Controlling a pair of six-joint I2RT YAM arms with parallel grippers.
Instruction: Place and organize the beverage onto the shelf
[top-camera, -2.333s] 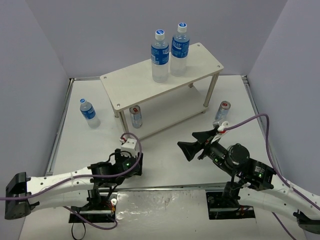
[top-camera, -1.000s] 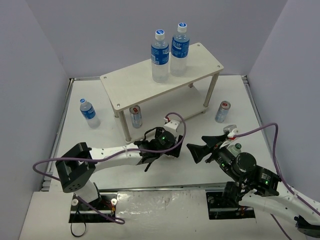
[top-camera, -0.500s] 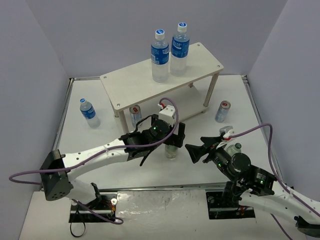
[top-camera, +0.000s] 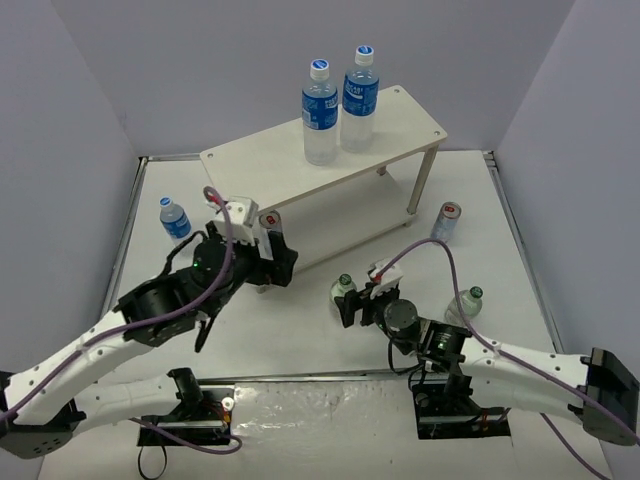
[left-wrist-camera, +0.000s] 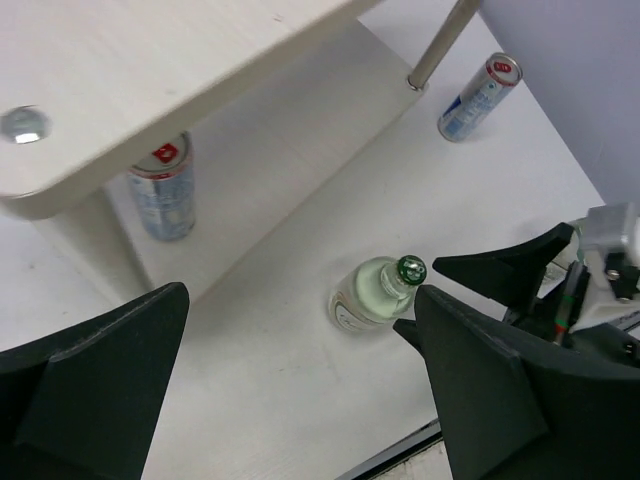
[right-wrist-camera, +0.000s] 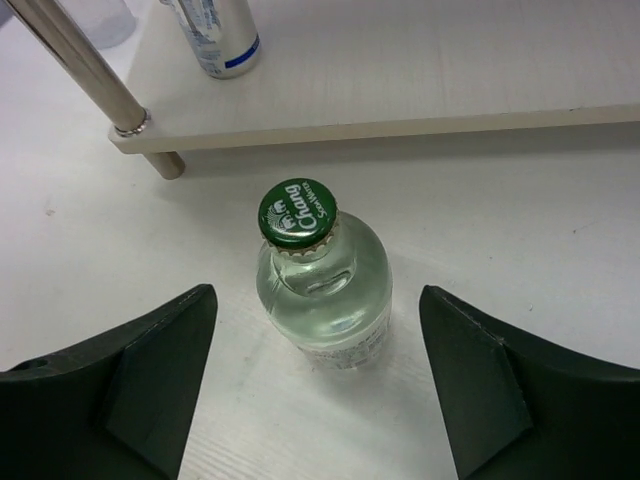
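A small clear bottle with a green cap (top-camera: 343, 291) (right-wrist-camera: 325, 280) (left-wrist-camera: 375, 295) stands upright on the table in front of the shelf (top-camera: 262, 165). My right gripper (top-camera: 352, 303) (right-wrist-camera: 315, 375) is open, its fingertips just short of this bottle. My left gripper (top-camera: 272, 258) (left-wrist-camera: 300, 400) is open and empty, up and to the left of it by the shelf's front left leg. Two tall blue-labelled bottles (top-camera: 320, 100) (top-camera: 360, 85) stand on the top board. A silver can (left-wrist-camera: 162, 190) (right-wrist-camera: 215, 35) stands on the lower board.
A second green-capped bottle (top-camera: 468, 303) stands behind my right arm. Another can (top-camera: 446, 222) (left-wrist-camera: 478, 97) stands by the shelf's right leg. A small blue-labelled bottle (top-camera: 175, 218) is at the far left. A metal shelf leg (right-wrist-camera: 80, 65) is close ahead.
My left gripper opened, let go of the green-capped bottle and drew back to the left. My right gripper moved left and is now just short of that bottle.
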